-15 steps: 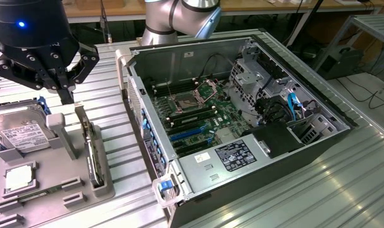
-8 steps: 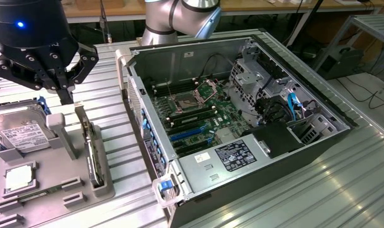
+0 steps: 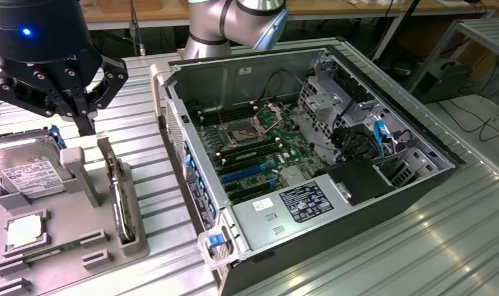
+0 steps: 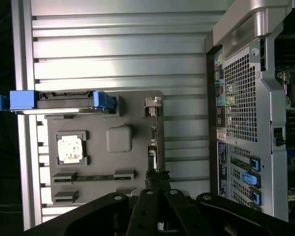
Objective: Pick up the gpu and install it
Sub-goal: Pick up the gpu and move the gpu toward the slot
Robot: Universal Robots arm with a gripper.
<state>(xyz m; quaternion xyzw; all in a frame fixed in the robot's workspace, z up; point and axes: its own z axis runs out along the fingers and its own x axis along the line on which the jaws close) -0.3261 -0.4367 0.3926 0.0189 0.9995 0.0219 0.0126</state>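
Gripper (image 3: 72, 110) clenched, empty, hovering over grey fixture tray (image 3: 64, 237); GPU (image 3: 120, 197) stands on edge at tray's edge nearest PC case (image 3: 232, 74); approach step; grasp needs my jaws parted, aligned w/ card.

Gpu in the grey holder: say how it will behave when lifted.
The gpu stands on edge in a slot of the holder, so it would likely tip over if freed without support. It looks thin and flat, so it is probably stiff and fairly light. The small parts along its edge may be fragile.
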